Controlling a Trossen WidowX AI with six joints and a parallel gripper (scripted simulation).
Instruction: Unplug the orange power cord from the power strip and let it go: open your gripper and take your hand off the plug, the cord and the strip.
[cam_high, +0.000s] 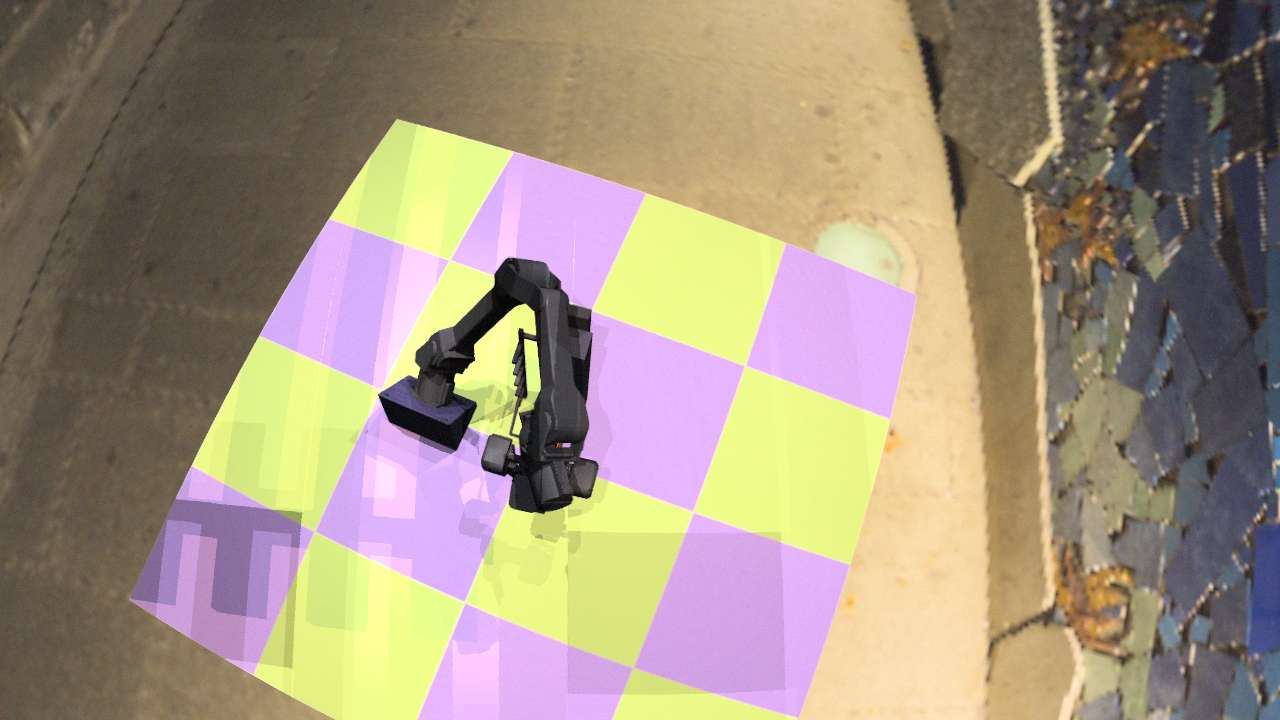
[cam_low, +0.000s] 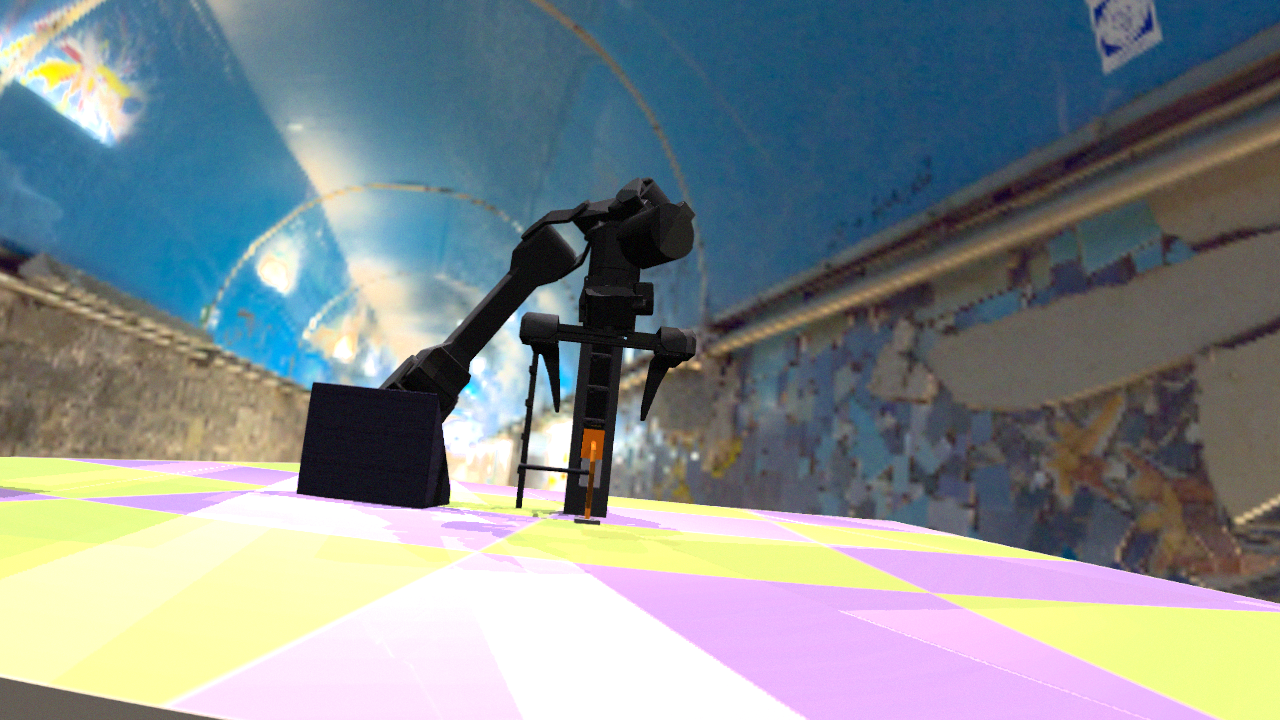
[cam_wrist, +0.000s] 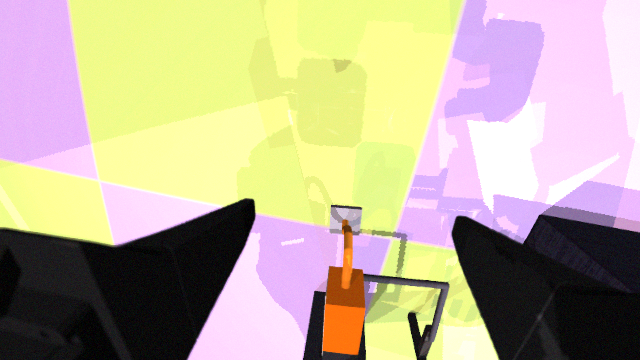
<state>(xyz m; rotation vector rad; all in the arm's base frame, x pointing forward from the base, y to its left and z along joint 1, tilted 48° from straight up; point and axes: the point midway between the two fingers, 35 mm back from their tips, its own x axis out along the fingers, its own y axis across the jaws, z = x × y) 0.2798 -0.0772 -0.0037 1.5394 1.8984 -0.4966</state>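
Wrist view, left to right: left black finger (cam_wrist: 200, 260), then the bright orange block-shaped plug (cam_wrist: 344, 310), then right black finger (cam_wrist: 500, 280).

Black parallel-jaw gripper (cam_low: 601, 394): fingers spread wide apart, nothing between them.

Key relation: plug lies below the gripper and on its centre line, gaps of checkered tabletop (cam_wrist: 165, 100) showing on both sides. No finger touches it.

Plug sits against the tall, narrow black upright power strip (cam_low: 597, 420); cannot tell whether its prongs are seated or out.

Thin orange power cord (cam_wrist: 346, 250) runs from the plug's far end, away from the gripper, to a small grey square anchor plate (cam_wrist: 346, 219) on the tabletop.

Long axis of plug and cord: vertical, in line with the gripper's approach.

Judgement: a straight lift upward should clear plug, cord and strip.
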